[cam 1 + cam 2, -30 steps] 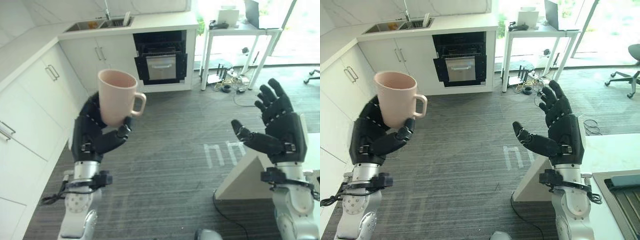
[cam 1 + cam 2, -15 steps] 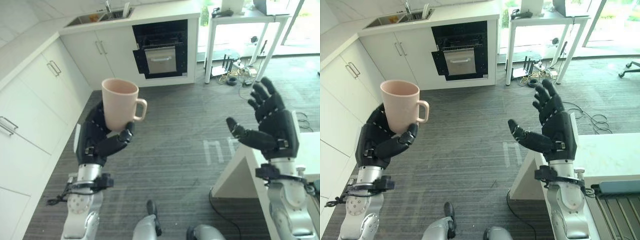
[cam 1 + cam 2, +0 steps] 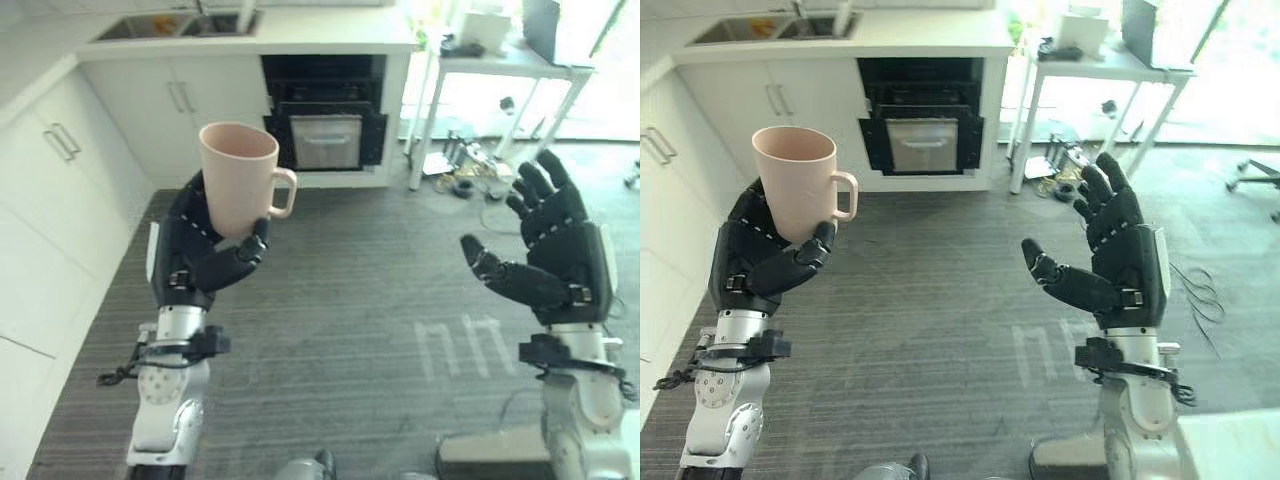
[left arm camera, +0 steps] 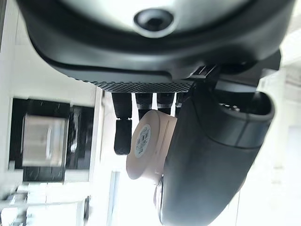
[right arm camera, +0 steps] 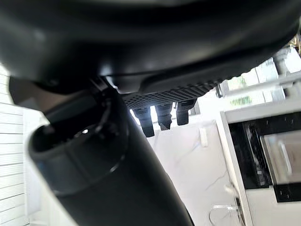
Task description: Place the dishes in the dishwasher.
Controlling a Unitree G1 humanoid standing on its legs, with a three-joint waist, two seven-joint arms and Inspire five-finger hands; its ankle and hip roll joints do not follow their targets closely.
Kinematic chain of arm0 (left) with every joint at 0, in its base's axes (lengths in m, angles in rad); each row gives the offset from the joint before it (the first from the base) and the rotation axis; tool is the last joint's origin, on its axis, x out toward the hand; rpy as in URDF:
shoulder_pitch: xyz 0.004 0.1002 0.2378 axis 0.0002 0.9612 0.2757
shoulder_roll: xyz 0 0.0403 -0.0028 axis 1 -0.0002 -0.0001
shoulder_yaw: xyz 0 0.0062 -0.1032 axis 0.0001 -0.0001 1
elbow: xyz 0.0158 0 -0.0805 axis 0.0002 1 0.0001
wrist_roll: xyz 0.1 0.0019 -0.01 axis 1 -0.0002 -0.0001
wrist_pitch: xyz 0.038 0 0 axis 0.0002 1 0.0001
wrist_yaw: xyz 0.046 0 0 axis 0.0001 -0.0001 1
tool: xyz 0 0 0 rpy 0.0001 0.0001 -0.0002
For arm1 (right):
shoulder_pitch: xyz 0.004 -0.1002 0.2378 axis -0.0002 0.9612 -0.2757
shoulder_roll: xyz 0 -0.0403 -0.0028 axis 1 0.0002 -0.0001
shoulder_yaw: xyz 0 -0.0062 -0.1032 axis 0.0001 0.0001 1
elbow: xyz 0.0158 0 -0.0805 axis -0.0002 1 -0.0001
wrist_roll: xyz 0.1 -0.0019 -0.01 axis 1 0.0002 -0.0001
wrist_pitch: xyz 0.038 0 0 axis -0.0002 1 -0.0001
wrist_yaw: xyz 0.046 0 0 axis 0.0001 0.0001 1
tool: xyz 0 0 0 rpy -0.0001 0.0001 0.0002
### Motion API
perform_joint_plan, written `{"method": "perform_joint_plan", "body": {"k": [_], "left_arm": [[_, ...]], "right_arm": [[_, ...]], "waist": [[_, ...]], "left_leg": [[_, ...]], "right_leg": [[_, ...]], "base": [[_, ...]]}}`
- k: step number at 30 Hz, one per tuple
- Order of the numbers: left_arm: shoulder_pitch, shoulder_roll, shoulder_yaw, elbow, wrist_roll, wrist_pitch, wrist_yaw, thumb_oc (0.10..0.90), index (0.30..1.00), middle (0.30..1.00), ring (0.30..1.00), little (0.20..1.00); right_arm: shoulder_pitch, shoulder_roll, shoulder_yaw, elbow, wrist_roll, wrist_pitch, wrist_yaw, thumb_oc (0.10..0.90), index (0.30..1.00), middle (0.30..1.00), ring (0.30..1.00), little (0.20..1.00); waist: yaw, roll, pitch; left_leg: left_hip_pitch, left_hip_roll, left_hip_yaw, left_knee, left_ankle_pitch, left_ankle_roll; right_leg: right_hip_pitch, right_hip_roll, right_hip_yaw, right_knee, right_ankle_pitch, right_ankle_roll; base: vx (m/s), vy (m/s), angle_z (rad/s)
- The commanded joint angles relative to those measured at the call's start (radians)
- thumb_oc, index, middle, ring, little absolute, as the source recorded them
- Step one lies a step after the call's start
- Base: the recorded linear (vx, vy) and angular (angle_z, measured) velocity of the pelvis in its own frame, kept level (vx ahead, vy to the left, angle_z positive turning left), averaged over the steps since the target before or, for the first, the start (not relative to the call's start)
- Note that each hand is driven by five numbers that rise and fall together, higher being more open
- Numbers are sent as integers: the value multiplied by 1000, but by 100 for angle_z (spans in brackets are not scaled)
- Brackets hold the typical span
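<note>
The task looks to be in its carrying stage: the pink mug is already picked up but not yet loaded, and the dark appliance built in under the surface stands across the grey floor, well apart from the robot. The left hand is raised with its fingers and thumb curled round the lower part of the upright mug, handle pointing inward. The right hand is lifted palm inward, fingers spread and holding nothing.
</note>
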Motion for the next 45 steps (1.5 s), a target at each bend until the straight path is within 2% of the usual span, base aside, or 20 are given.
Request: {"method": "perform_joint_plan", "body": {"k": [1, 3, 5, 6, 7, 12, 13, 14, 15, 18, 19, 21, 23, 25, 30, 34, 37, 40, 42, 45], "left_arm": [[-25, 48, 30, -129, 41, -101, -9, 400, 300, 300, 300, 300], [-27, 61, 50, -125, -16, -86, -35, 400, 300, 300, 300, 300], [-14, 61, 53, -125, -38, -89, -65, 400, 300, 300, 300, 300], [3, 51, 41, -144, -24, -91, -63, 400, 300, 300, 300, 300], [6, 49, 34, -152, -15, -94, -56, 400, 300, 300, 300, 300], [-12, 57, 6, -155, -42, -93, -36, 400, 300, 300, 300, 300], [-16, 58, 11, -153, -45, -97, -32, 400, 300, 300, 300, 300], [-11, 57, 16, -153, -50, -103, -34, 400, 300, 300, 300, 300], [1, 50, 25, -162, -68, -102, -46, 400, 300, 300, 300, 300], [13, 36, 31, -168, -59, -118, -73, 400, 300, 300, 300, 300], [18, 37, 42, -163, -72, -116, -91, 400, 300, 300, 300, 300], [42, 43, 67, -148, -102, -132, -116, 400, 300, 300, 300, 300], [56, 48, 69, -139, -110, -159, -110, 400, 300, 300, 300, 300], [50, 49, 56, -125, -113, -169, -98, 400, 300, 300, 300, 300], [57, 37, 39, -118, -103, -203, -111, 400, 300, 300, 300, 300], [67, 42, 55, -122, -109, -218, -88, 400, 300, 300, 300, 300], [32, 53, 53, -117, -86, -206, -90, 400, 300, 300, 300, 300], [6, 53, 48, -117, -75, -181, -108, 400, 300, 300, 300, 300], [-4, 56, 45, -123, -47, -169, -115, 400, 300, 300, 300, 300], [-7, 62, 31, -139, 20, -162, -113, 400, 300, 300, 300, 300]], "right_arm": [[-39, -81, -9, -55, -27, -111, -20, 800, 900, 900, 900, 900], [-23, -106, -42, -56, 5, -95, -9, 800, 900, 900, 900, 900], [12, -115, -70, -56, 21, -106, 1, 800, 900, 900, 900, 900], [15, -119, -73, -52, 50, -107, 9, 800, 900, 900, 900, 900], [11, -115, -70, -50, 52, -109, 12, 800, 900, 900, 900, 900], [-56, -144, -30, -45, 10, -76, -47, 800, 900, 900, 900, 900], [-71, -151, -28, -41, 11, -73, -50, 800, 900, 900, 900, 900], [-69, -160, -30, -39, 18, -74, -52, 800, 900, 900, 900, 900], [-64, -169, -40, -36, 38, -69, -48, 800, 900, 900, 900, 900], [-60, -154, -43, -26, 23, -82, -45, 800, 900, 900, 900, 900], [-57, -154, -54, -24, 36, -72, -55, 800, 900, 900, 900, 900], [-67, -148, -54, -12, 32, -51, -57, 800, 900, 900, 900, 900], [-43, -139, -53, -11, 31, -49, -51, 800, 900, 900, 900, 900], [-29, -139, -50, -1, 18, -55, -53, 800, 900, 900, 900, 900], [-32, -155, -71, 5, 23, -60, -43, 800, 900, 900, 900, 900], [-16, -171, -89, -14, 49, -44, -20, 800, 900, 900, 900, 900], [-1, -158, -110, -34, 53, -40, -25, 800, 900, 900, 900, 900], [-4, -136, -106, -37, 10, -35, -28, 800, 900, 900, 900, 900], [-8, -126, -97, -44, -4, -31, -28, 800, 900, 900, 900, 900], [-5, -104, -88, -61, 98, 5, 15, 800, 900, 900, 900, 900]], "waist": [[-41, 44, -50], [-65, 9, -43], [-95, -7, -34], [-117, -13, -15], [-123, -8, -11], [-103, -38, -60], [-100, -34, -71], [-94, -28, -71], [-80, -48, -61], [-68, -64, -34], [-62, -61, -28], [-55, -38, -29], [-60, 6, -28], [-57, 30, -33], [-39, 48, -46], [-35, 38, -63], [-30, 4, -83], [-30, -19, -95], [-29, -13, -99], [-26, 1, -93]], "left_leg": [[-14, 57, -57, -19, 0, -170], [17, 17, -84, -19, -23, -174], [58, 1, -118, -19, -59, -175], [111, 4, -121, -19, -99, -190], [122, 13, -122, -19, -110, -194], [155, 30, -85, -19, -138, -222], [185, 40, -67, -19, -108, -239], [201, 53, -42, -19, -7, -266], [205, 54, 18, 27, 177, -311], [72, 124, 95, 230, 222, -344], [50, 160, 138, 176, 194, -332], [70, 146, 172, -3, 187, -315], [-19, 189, 154, -19, 125, -311], [-104, 225, 118, -19, 120, -331], [-203, 301, 123, -19, 202, -364], [-184, 283, 113, -19, 138, -330], [-148, 212, 95, -19, 86, -279], [-114, 161, 83, -19, 57, -246], [-101, 146, 67, -19, 47, -229], [-80, 127, 62, -19, 31, -201]], "right_leg": [[-37, 78, -94, -173, -34, -22], [-38, 104, -103, -440, -69, -21], [-47, 74, -134, -696, -31, -27], [-151, 9, -145, -696, -16, -9], [-175, 1, -139, -696, -14, -7], [-96, 24, -88, -696, -127, -23], [-80, 36, -97, -696, -143, -37], [-58, 50, -103, -696, -162, -53], [-17, 40, -101, -696, -190, -80], [34, 17, -131, -696, -219, -115], [58, 3, -171, -696, -237, -109], [77, 7, -162, -696, -259, -94], [96, 41, -137, -696, -284, -79], [122, 58, -122, -696, -313, -71], [200, 77, -122, -696, -381, -73], [237, 62, -106, -696, -392, -58], [277, 19, -102, -696, -306, -11], [290, -17, -123, -696, -137, 24], [312, -4, -137, -685, -69, 27], [279, 31, -132, -450, -8, 34]], "base": [[339, -37, -29], [474, -189, -1], [487, -298, 69], [423, -338, 65], [423, -373, 31], [337, -364, 4], [338, -298, -27], [402, -401, -43], [291, -363, -40], [202, -267, -16], [210, -115, 1], [325, 64, 0], [338, 212, -15], [336, 182, -26], [305, 140, -27], [337, 215, -38], [470, 328, -25], [321, 221, 30], [336, 221, 20], [290, 256, 18]]}}
